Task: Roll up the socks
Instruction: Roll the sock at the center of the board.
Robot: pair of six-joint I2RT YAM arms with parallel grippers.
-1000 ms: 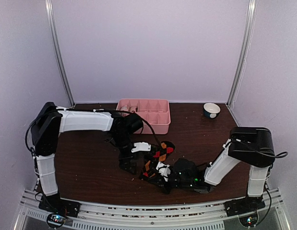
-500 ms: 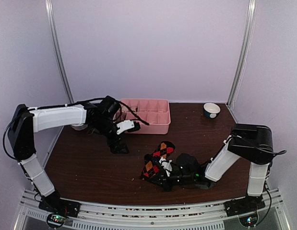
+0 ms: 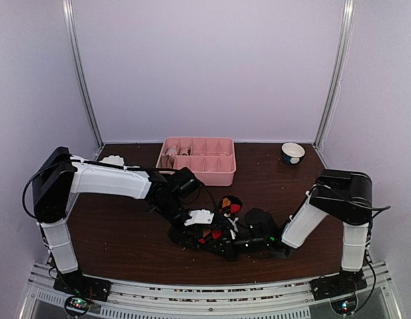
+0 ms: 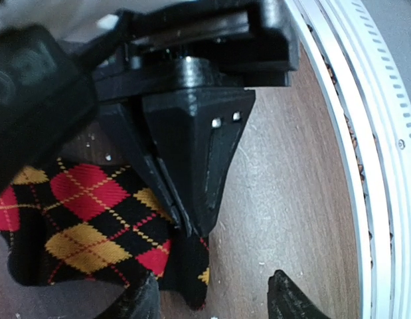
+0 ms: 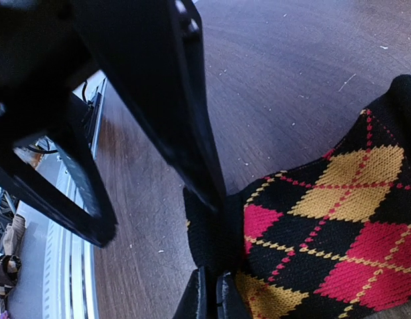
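Left jaws back at sock (image 4: 79, 219), apart; right jaws clamped on it.

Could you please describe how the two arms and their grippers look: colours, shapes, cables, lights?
Both arms are alike: the left arm and right arm have smooth white links between boxy black joint housings. Thin black cables loop along them. The left gripper and right gripper are matte black with tapered, wedge-shaped fingers. A small green light glows at the right wrist.

Soft, even overhead light; wrist views blurred up close, edges bowed
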